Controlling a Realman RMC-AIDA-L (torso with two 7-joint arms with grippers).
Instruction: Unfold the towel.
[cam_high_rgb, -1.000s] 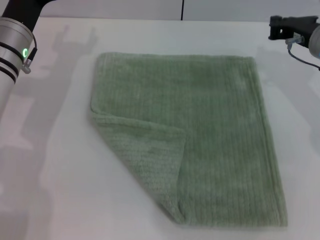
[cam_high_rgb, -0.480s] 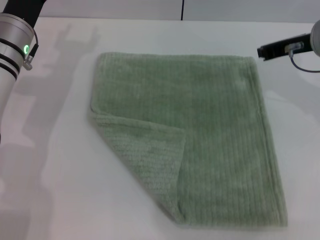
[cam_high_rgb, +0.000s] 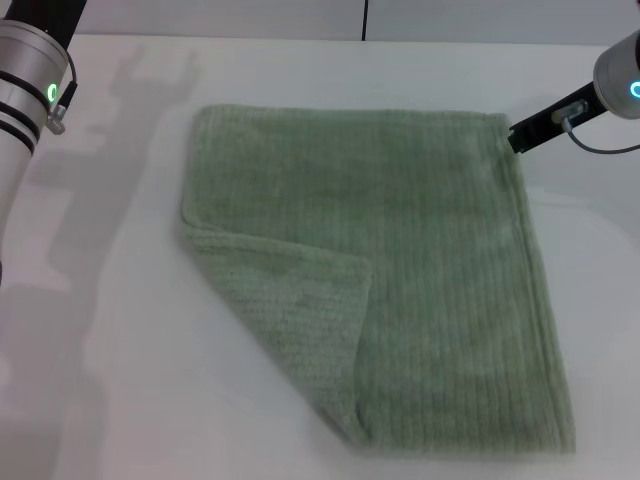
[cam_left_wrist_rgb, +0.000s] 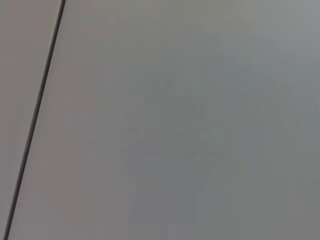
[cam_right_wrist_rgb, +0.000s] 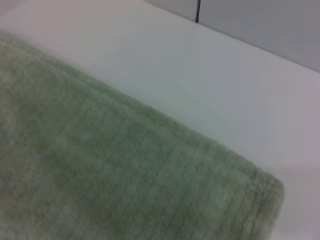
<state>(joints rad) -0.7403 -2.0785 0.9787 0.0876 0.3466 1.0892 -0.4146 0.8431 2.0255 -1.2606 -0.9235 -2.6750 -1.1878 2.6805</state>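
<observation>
One corner of the towel (cam_high_rgb: 370, 280), spread on the table (cam_high_rgb: 110, 330), is folded over; its far-right corner has been approached by the right gripper (cam_high_rgb: 515, 135), fingers shut, though whether they hold the cloth cannot be told.

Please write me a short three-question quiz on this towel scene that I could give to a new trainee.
1. True or false: the towel lies fully spread, with no corner turned over.
2. Which gripper is beside the towel's far right corner? A) the left gripper B) the right gripper C) neither
3. Fill the gap: the towel rests on a white ____.

Key
1. False: the near left corner is folded over onto the cloth.
2. B: its dark tip sits at that corner; whether it touches cannot be told. The left arm is up at the far left, away from the towel.
3. table.
</observation>
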